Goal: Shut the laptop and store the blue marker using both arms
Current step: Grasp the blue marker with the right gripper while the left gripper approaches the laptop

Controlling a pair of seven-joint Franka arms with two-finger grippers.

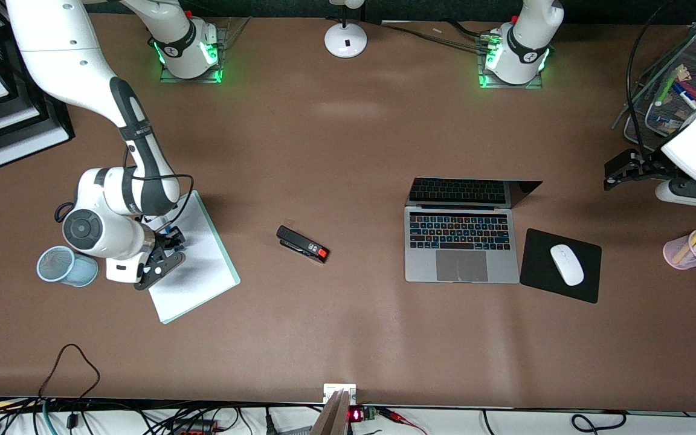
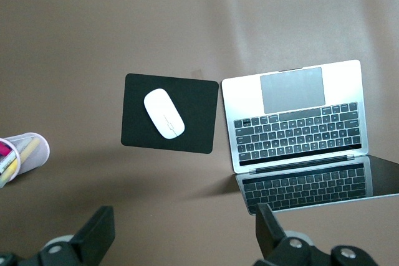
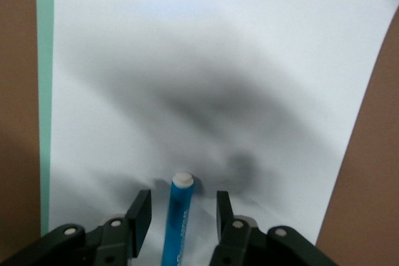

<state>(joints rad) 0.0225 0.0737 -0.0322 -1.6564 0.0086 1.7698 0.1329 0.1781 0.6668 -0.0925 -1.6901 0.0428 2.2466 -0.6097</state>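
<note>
The slender blue marker (image 3: 179, 216) sits between my right hand's (image 3: 179, 213) unclenched fingers over the white notepad (image 1: 194, 257); closing off-centre could roll it away. My left hand (image 2: 181, 235) waits spread above the bare table to the right of the open silver-grey laptop (image 1: 460, 244).

A matt brown bench (image 1: 348, 338) carries a laptop (image 1: 461, 249) of brushed silver metal, a matt black mouse pad (image 1: 541, 275), a glossy white mouse (image 1: 567, 264) and smooth white paper (image 1: 200, 266).

You're looking down on a broad brown counter (image 1: 336, 151), matte and evenly lit, with soft pale glare streaks near its middle. Along its camera-side edge runs a white strip (image 1: 505, 420) — tangled with black cables (image 1: 70, 368) — and a white round lamp base (image 1: 345, 40) stands between the arms' bases.
</note>
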